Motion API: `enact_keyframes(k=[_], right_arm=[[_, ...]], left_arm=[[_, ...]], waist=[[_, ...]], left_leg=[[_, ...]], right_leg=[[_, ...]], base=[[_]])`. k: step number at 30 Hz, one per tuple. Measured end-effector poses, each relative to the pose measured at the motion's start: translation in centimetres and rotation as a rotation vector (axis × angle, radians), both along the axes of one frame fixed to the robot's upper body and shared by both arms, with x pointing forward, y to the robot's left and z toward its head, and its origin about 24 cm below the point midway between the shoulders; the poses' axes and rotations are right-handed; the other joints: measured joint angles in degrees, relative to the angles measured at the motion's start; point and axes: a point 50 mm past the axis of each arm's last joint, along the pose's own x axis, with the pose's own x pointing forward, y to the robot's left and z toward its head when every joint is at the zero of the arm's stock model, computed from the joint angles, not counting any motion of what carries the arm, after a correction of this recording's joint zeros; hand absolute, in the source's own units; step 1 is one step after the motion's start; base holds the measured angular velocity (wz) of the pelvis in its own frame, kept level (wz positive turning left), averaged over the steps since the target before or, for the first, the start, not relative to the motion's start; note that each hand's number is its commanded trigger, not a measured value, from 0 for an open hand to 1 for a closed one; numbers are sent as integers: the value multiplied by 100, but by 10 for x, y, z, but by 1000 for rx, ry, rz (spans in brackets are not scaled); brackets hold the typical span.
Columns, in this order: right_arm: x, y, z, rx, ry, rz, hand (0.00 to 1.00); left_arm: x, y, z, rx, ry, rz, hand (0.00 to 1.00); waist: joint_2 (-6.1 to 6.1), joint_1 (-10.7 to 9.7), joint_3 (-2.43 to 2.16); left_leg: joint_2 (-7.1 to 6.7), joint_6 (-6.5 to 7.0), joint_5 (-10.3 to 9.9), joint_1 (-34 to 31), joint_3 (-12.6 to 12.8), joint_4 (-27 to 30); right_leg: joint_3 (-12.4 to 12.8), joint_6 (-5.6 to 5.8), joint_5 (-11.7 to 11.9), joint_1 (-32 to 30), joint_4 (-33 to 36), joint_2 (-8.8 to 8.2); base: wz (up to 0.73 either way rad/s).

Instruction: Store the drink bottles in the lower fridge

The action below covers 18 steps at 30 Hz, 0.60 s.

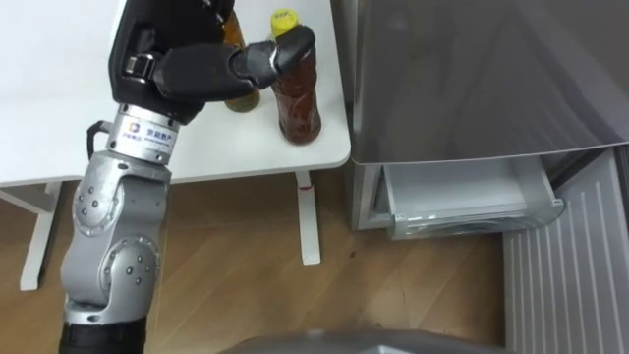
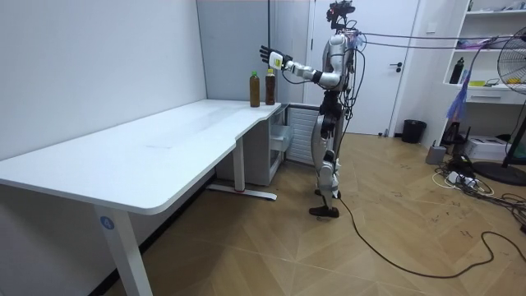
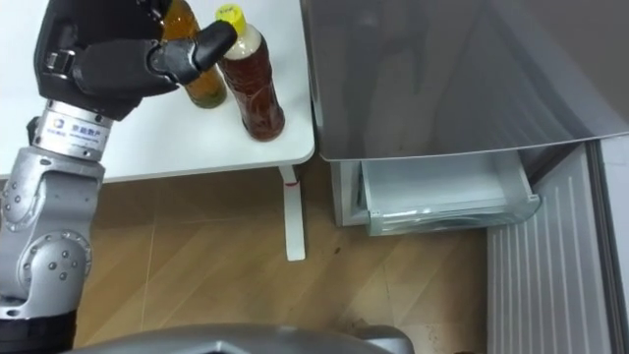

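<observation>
- My left robot hand [image 1: 197, 74] is up over the white tabletop [image 1: 59, 108], right by the two drinks.
- In the room view its fingers look straight and spread. So it is open, and it has hold of nothing.
- The thumb [image 1: 280, 54] reaches across to the neck of the yellow-cap tea bottle [image 1: 298, 103]. I cannot tell if it touches.
- That bottle stands near the corner of the tabletop, on the side close to the grey fridge [image 1: 472, 79].
- From the palm, the tea bottle is off to my right, on the thumb side. This hand is the one near it.
- The amber drink bottle [image 3: 204, 84] stands just beside the tea bottle, on its left. The robot hand hides part of it.
- Both bottles stand straight up with their caps on top. Their long way runs up and down.
- So I think the robot hand must come in from the side and wrap round the middle of the tea bottle. A bump up high could tip it over.
- The fridge's lower drawer [image 1: 462, 202] is open, down low and to the right of the tabletop. I see no drinks in it, so I think the job is just starting.
- In the room view the robot stands at the end of the tabletop by the fridge, with its left arm stretched out.
</observation>
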Motion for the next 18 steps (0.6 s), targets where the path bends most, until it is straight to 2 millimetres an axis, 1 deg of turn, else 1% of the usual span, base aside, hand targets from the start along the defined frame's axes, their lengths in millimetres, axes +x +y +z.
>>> enact_keyframes(k=[9,13,16,18], right_arm=[[0,1,0,13,13,17,0],[-1,1,0,27,32,39,0],[-2,1,0,35,39,38,0],[-2,1,0,35,40,38,0]], left_arm=[[1,-3,-5,7,33,-37,0],[2,-3,-13,12,73,-55,0],[3,-2,-18,11,93,-56,0],[3,-2,-19,11,100,-56,0]], waist=[[12,-2,-10],[31,-3,-34],[52,-1,-63],[54,-3,-64]], left_leg=[[2,0,0,-6,13,0],[3,0,0,-6,13,3],[4,0,0,-3,13,3],[5,0,0,-2,13,4]], right_leg=[[-4,0,0,-7,-7,1],[-8,0,0,-10,-6,1],[-9,0,0,-9,-4,1],[-12,0,0,-9,-2,1]], base=[[0],[0],[0],[0]])
